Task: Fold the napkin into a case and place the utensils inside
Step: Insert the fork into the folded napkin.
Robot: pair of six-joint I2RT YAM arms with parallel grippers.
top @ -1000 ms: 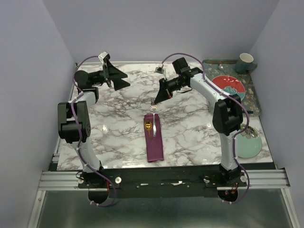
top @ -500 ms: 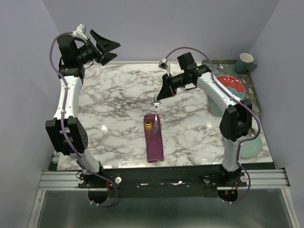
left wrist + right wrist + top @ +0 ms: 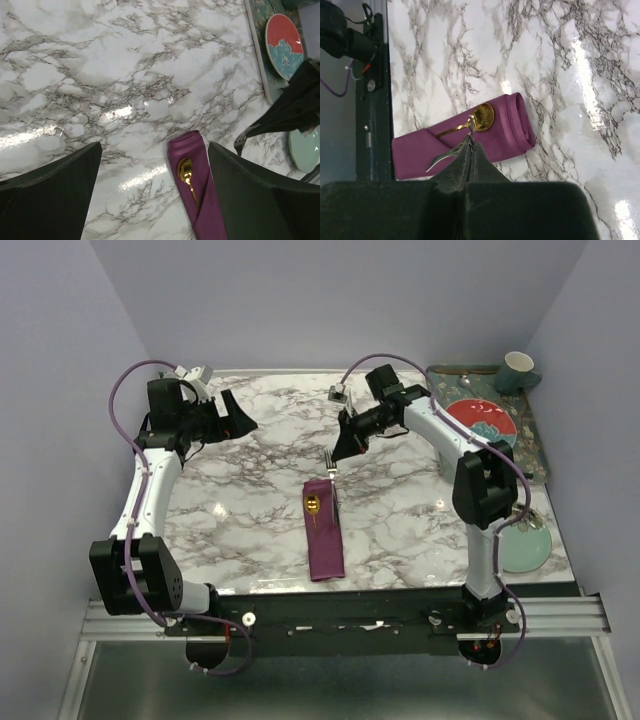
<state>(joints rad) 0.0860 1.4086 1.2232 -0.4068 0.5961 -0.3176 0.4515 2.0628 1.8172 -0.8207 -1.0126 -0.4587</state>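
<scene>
Currently: insertion step, second utensil.

- The case (image 3: 324,535) is lying near the middle of the marble table (image 3: 240,500), long axis running 12 to 6 in the top view. The fold is looking finished and flat.
- The gold spoon (image 3: 313,504) is already sitting in the pocket, its bowl showing at the 12 o'clock end.
- The right gripper (image 3: 344,447) is pinching the silver fork (image 3: 329,463), fingers pressed together on the metal, and is hanging it just off the 12 o'clock mouth of the case.
- In the right wrist view the silver fork (image 3: 440,159) is trailing across the case (image 3: 512,131), just beside the gold spoon (image 3: 483,116). Whether it is touching the cloth, I cannot tell.
- The left gripper (image 3: 236,420) is standing spread wide and carrying nothing, at 10 o'clock from the case and well apart.

Judgement: the folding is done and one utensil is in, so only the fork is remaining.

The next move is calling for:
- lining the fork up with the pocket's long axis;
- dropping its lower end to a shallow angle;
- sliding it toward 6 o'clock under the flap, next to the spoon.

Risk: satin on polished marble is likely slippery, so a steep push may be shoving the case away or opening the fold. Release should be waiting until the fork is lying supported inside.
</scene>
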